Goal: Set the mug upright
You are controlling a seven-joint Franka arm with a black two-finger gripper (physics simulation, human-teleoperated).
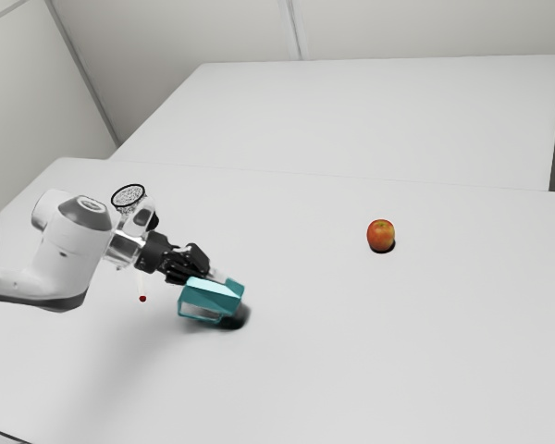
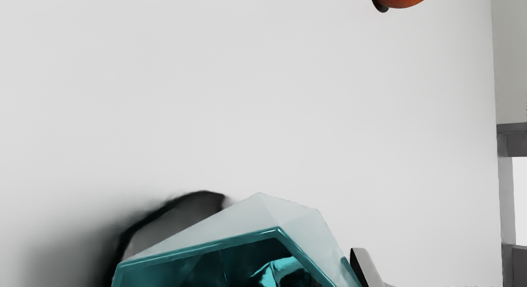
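Right up by the tipped blue-green mug (image 1: 213, 296) with the black gripper (image 1: 216, 275). Can't tell how wide open, or if holding on. Far off, a red apple (image 1: 381, 233).

A flat, matte white table (image 1: 398, 351) carries a round, red-orange apple (image 1: 381, 233). In the exterior view, a speckled, black-rimmed round container (image 1: 129, 197) stands at the apple's nine o'clock, a small dark-red thing (image 1: 142, 299) at the container's six.
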